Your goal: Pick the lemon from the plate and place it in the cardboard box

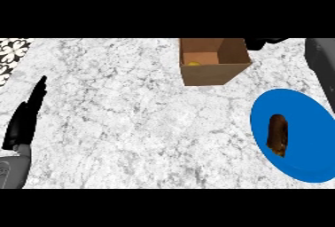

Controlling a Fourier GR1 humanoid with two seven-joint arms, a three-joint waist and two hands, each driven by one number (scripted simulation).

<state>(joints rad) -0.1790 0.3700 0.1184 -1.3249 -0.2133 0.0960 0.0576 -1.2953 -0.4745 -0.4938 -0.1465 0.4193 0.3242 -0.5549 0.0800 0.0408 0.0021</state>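
Looking down from the head view, the small yellow lemon (192,63) already lies inside the open brown cardboard box (216,73), against its left inner wall, so the placing looks done. Withdrawing well means lifting the right hand (265,43), a dark shape at the box's far right corner, clear of the rim; whether its fingers are curled I cannot tell. The left hand (26,116) rests at the left edge, fingers straight. A brown oblong pastry (278,135) sits on the round blue plate (297,168), well apart from the box.

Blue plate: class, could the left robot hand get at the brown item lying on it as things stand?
Probably not easily. The left robot hand rests open at the far left edge, while the blue plate with its brown item sits far right; the counter between is bare.
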